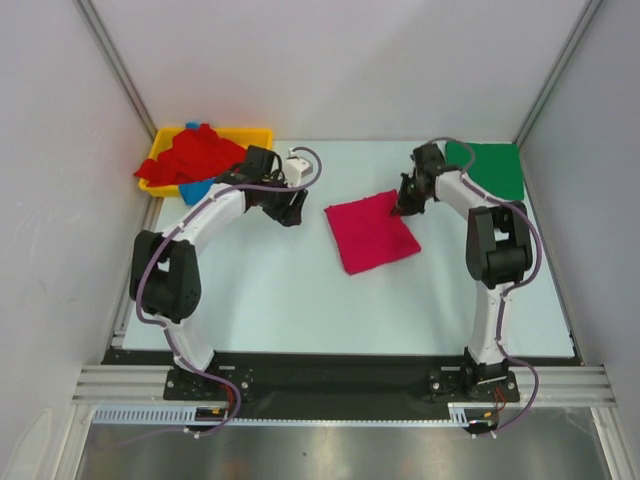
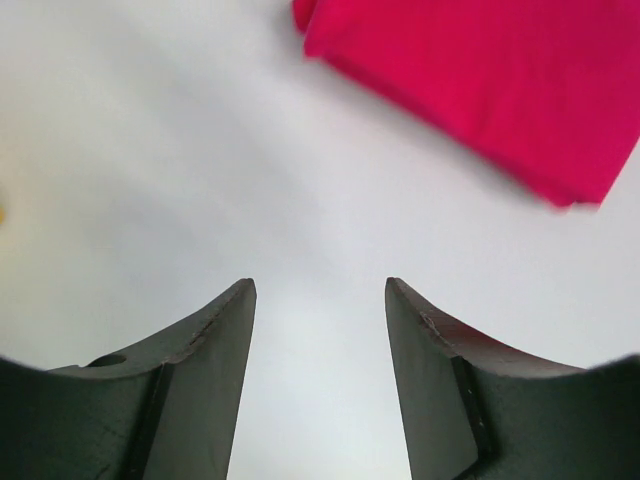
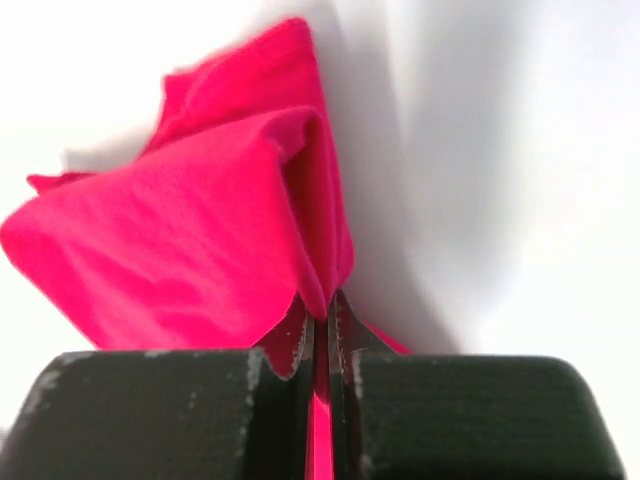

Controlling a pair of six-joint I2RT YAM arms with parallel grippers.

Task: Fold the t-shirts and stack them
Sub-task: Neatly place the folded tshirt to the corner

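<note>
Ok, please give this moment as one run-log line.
phase: stacking | right gripper: shut on magenta t-shirt edge | left gripper: open, empty, beside it | green t-shirt: flat at far right

left arm reaches far n right, left gripper (image 2: 320, 285) w/ jaws apart; right arm bends far then left, right gripper (image 3: 320, 300) clamped tight on pink t-shirt (image 3: 190, 240)

Top camera looks down from behind — both wrist cameras, close in, share the pink t-shirt (image 1: 370, 235).
</note>
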